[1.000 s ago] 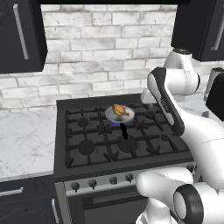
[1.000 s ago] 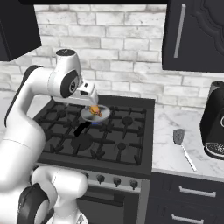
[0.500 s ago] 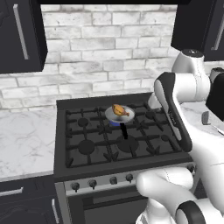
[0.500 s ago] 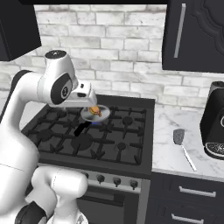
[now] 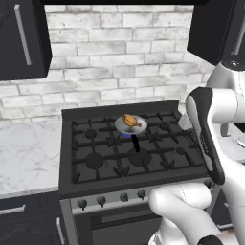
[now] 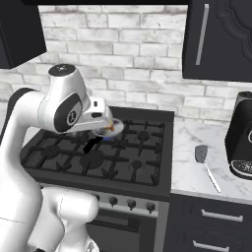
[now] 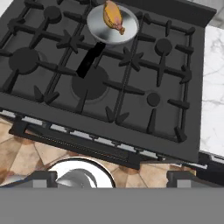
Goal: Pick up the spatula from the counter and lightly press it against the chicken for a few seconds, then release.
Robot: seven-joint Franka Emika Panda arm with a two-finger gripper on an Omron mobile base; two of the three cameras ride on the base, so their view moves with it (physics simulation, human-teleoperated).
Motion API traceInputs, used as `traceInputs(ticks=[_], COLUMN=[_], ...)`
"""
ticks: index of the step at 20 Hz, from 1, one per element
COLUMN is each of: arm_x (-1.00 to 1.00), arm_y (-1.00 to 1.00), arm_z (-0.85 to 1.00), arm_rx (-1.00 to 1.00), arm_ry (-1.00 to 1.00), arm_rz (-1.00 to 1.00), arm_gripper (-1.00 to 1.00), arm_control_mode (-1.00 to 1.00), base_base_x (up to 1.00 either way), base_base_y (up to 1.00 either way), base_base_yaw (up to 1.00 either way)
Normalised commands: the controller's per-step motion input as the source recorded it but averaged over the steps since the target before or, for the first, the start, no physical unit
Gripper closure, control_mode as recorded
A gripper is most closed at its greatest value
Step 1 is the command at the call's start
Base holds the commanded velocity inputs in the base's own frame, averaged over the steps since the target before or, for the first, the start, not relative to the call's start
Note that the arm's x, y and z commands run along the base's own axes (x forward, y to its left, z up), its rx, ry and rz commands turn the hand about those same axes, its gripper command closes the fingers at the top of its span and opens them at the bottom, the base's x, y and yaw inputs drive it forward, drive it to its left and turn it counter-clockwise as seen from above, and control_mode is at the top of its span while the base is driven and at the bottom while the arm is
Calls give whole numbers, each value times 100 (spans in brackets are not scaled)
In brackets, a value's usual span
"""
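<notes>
The chicken in its pan is seen far ahead of the fingers, which are spread wide with nothing held. Over the last second the arm has been swung rightward across the stove. The spatula is left lying on the counter, well right of the gripper. The pickup is judged barely begun.

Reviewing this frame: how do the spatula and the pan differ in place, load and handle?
The spatula lies flat on the marble counter; the pan sits on the stove grates. The spatula carries nothing; the pan holds the chicken. The spatula's handle is thin and pale; the pan's is broad and black. Both handles point toward the front edge.
</notes>
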Motion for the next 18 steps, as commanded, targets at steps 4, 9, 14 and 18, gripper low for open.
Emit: traceInputs(ticks=[4,9,14,18], arm_x=[-33,-12,-2,-3], arm_y=[-31,-23,-25,-35], arm_z=[0,0,0,0], arm_rx=[0,0,0,0], arm_ry=[0,0,0,0], arm_rz=[6,0,0,0], arm_gripper=[-100,-100,-100,-100], arm_control_mode=[-100,-100,-100,-100], base_base_x=[0,0,0,0], base_base_y=[0,0,0,0], base_base_yaw=[0,0,0,0])
